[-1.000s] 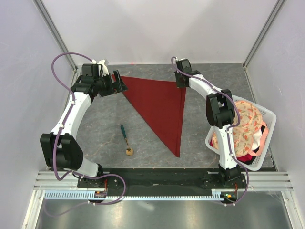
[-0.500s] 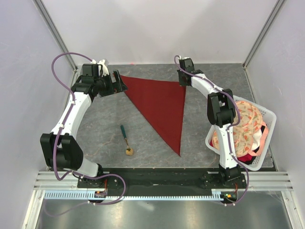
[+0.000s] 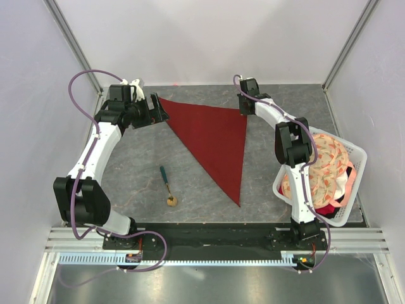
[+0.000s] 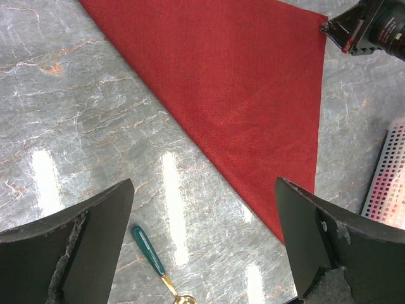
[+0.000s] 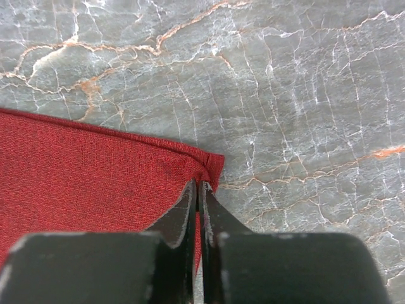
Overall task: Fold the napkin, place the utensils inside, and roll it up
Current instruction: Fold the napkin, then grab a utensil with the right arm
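The dark red napkin (image 3: 215, 136) lies flat on the grey marble table as a triangle, its long point towards the near edge. My right gripper (image 3: 243, 109) is at its far right corner, shut on the cloth there. In the right wrist view the fingertips (image 5: 198, 185) pinch the napkin (image 5: 95, 177) just behind that corner. My left gripper (image 3: 159, 113) hovers open beside the far left corner, holding nothing. The left wrist view looks down between its wide-open gripper (image 4: 204, 190) at the napkin (image 4: 240, 82). The spoon (image 3: 168, 187), green-handled with a gold bowl, lies left of the napkin, also seen as the spoon (image 4: 149, 250).
A white basket (image 3: 354, 152) at the right edge holds a peach floral cloth (image 3: 326, 158) and other fabric. White walls and metal posts enclose the table. The arm bases sit on a black rail at the near edge.
The right gripper has drawn the napkin's far right corner slightly right and away. The far left corner slid right. The left arm has not moved.
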